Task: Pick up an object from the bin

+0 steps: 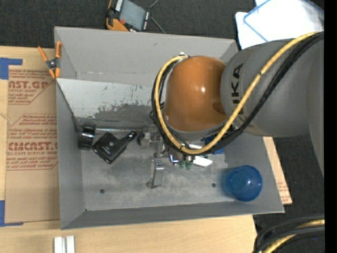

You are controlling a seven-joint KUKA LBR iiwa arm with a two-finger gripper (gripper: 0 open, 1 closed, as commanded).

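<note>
Gripper (156,174) mid-frame over bare grey metal bin (105,196) floor, fingers narrow and empty; flat black plastic block (109,147) nearest, to the upper left, slanting.

Looked like robotics lab. Big grey industrial arm (279,88) with orange wrist cover (195,94) and looped cables (156,94) hung over grey metal bin (105,51). Handheld device (129,15) on cord lay on dark floor (31,9).

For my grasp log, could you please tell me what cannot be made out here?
Camera view: the hand, largely under the orange wrist cover; open or shut unclear.
Camera view: small white and green bits, partly under the cover; kind unclear.
Camera view: black thing at left, too dark to identify.
</note>
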